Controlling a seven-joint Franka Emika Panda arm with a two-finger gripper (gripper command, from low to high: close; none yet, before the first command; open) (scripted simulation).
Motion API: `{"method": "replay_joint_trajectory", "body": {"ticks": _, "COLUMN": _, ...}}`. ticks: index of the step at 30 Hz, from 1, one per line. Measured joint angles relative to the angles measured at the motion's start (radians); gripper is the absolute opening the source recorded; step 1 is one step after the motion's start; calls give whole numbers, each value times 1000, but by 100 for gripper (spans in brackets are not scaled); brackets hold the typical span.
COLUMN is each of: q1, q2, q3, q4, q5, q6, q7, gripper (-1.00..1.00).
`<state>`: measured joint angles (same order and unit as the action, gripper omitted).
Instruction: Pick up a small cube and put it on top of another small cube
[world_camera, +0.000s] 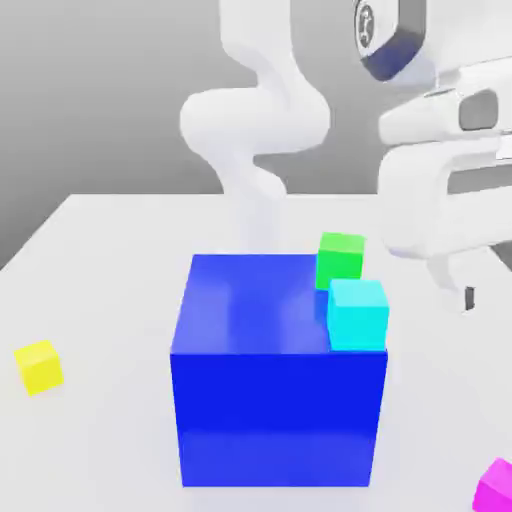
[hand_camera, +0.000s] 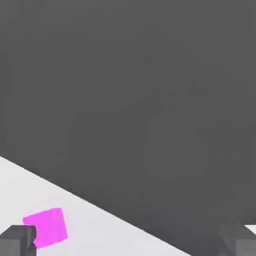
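The small magenta cube (world_camera: 497, 485) lies on the white table at the near corner on the exterior view's right. In the hand view the same magenta cube (hand_camera: 46, 227) sits close to one dark fingertip (hand_camera: 17, 241), not between the two. My gripper (world_camera: 466, 298) hangs above the table on the exterior view's right, higher and farther back than the magenta cube. The gripper (hand_camera: 127, 244) is open, its fingers spread wide with nothing between them. A small yellow cube (world_camera: 38, 365) rests far off on the exterior view's left.
A big blue cube (world_camera: 275, 400) fills the table's middle. A cyan cube (world_camera: 358, 313) and a green cube (world_camera: 340, 258) show at its upper right corner; whether they rest on it or behind it I cannot tell. The table edge (hand_camera: 100, 207) runs near the magenta cube.
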<state>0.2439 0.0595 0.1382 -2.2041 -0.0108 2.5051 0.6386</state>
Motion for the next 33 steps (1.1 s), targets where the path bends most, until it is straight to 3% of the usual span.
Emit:
{"method": "replay_joint_trajectory", "body": {"ticks": 13, "q1": 133, "q2": 476, "q3": 1, "q4": 66, "q5": -144, "q6": 162, "q7": 27, "gripper": 0}}
{"method": "replay_joint_trajectory", "body": {"ticks": 14, "q1": 140, "q2": 510, "q3": -7, "q4": 74, "q5": -151, "q6": 187, "q7": 32, "gripper": -100}}
{"method": "replay_joint_trajectory", "body": {"ticks": 21, "q1": 141, "q2": 517, "q3": -9, "q4": 75, "q5": -152, "q6": 191, "q7": 32, "gripper": -100}}
{"method": "replay_joint_trajectory", "body": {"ticks": 33, "q1": 66, "q2": 106, "q3": 36, "q4": -75, "q5": -37, "q6": -65, "q7": -131, "gripper": -100}}
